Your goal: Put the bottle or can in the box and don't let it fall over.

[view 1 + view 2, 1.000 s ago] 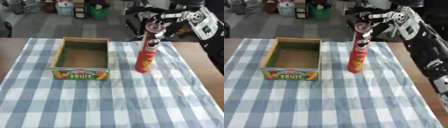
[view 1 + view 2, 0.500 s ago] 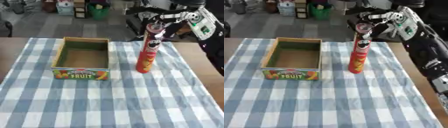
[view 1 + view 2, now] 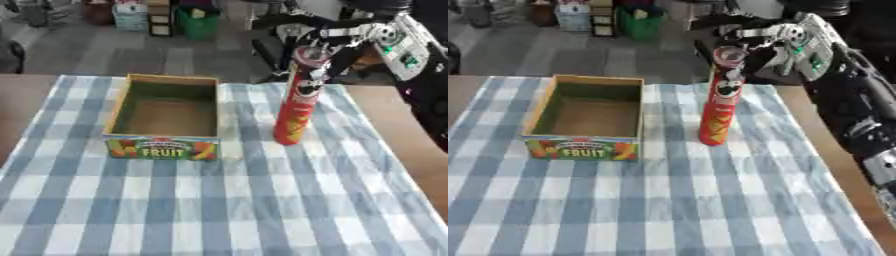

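Observation:
A tall red can with a pink lid stands upright on the blue-and-white checked cloth, just right of the box. The box is open cardboard with "FRUIT" on its front, and it is empty. My right hand comes in from the upper right and sits at the can's top. Its fingers reach behind the lid, and the thumb lies against the can's right side. My left hand shows in neither view.
The checked cloth covers most of the table, leaving bare wood along the right edge. My right forearm runs down the right side. Beyond the table's far edge are floor, bins and dark furniture.
Almost nothing has moved. The can stands in the same place and my right hand stays at its top, its fingers a little closer round the lid.

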Action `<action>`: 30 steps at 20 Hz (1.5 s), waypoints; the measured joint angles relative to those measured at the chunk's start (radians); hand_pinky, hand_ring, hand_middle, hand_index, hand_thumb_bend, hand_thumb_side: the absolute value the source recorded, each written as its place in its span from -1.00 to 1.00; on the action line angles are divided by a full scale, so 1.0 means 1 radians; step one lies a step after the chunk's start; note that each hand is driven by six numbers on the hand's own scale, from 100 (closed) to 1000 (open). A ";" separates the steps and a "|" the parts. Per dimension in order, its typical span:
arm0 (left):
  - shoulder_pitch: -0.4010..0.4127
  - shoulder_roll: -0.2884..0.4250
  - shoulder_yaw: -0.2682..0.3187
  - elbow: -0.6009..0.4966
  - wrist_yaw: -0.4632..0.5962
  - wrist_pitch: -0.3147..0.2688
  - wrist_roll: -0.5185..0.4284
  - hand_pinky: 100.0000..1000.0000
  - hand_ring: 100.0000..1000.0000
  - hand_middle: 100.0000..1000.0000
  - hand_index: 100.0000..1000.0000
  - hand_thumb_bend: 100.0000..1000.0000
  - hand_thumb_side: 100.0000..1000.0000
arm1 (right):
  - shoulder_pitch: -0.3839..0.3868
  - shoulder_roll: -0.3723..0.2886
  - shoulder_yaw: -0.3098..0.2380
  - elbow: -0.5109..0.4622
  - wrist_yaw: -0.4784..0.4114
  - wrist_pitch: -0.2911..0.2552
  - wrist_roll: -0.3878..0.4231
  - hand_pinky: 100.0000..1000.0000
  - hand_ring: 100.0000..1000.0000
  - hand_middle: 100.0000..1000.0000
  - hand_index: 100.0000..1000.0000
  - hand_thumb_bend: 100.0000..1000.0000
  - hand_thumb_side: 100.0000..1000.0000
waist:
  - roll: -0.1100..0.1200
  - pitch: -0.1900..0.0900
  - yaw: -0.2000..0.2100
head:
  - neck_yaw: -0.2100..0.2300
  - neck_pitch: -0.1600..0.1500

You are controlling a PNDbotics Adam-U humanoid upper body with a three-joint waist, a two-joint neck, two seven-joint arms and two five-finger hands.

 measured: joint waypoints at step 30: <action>-0.001 0.000 0.003 0.000 0.007 -0.002 -0.008 0.31 -0.06 -0.08 0.32 -0.52 -0.18 | -0.090 -0.010 0.005 -0.137 -0.173 0.003 -0.059 -0.41 -0.12 0.23 0.58 -1.00 -0.57 | 0.000 -0.004 0.035 | 0.005 -0.001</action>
